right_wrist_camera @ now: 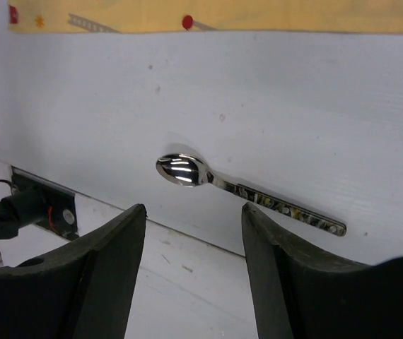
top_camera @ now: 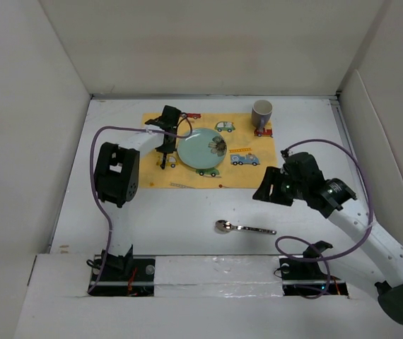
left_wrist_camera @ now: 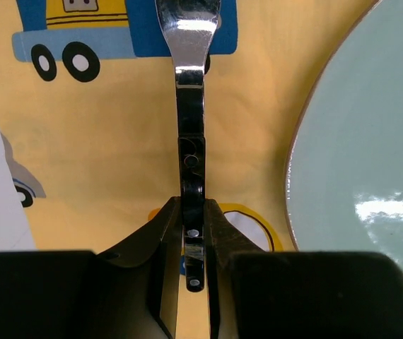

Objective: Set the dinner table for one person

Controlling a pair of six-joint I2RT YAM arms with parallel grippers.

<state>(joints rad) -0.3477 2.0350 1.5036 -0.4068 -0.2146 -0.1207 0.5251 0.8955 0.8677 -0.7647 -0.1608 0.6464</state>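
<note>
Top external view gives you the layout: the table (top_camera: 152,212) spreads beneath both arms, with the yellow cloth (top_camera: 237,176) on it, under the left gripper (top_camera: 166,141) and out beyond the right gripper (top_camera: 276,187). On the cloth, the plate (top_camera: 200,148) sits just right of the left gripper, and the cup (top_camera: 261,111) stands well beyond the right one.

The spoon (top_camera: 244,227) is what your next move likely turns on. It lies on bare table, off the cloth, on the base side of the right gripper and a little to its left. The right arm is plainly nearer; the left is well apart and occupied. In the right wrist view the jaws stand wide with nothing between them. The spoon (right_wrist_camera: 247,194) lies ahead and below, bowl roughly centred in the gap, handle trailing toward the right finger. Its long axis runs about along the closing line, so you will probably have to turn the wrist before pinching the handle.

In the left wrist view the left gripper (left_wrist_camera: 192,212) is clamped narrow on the handle of a slim metal utensil (left_wrist_camera: 191,120) pointing straight ahead over the cloth, beside the plate rim. Its head is cut off, so you cannot tell fork from knife.
</note>
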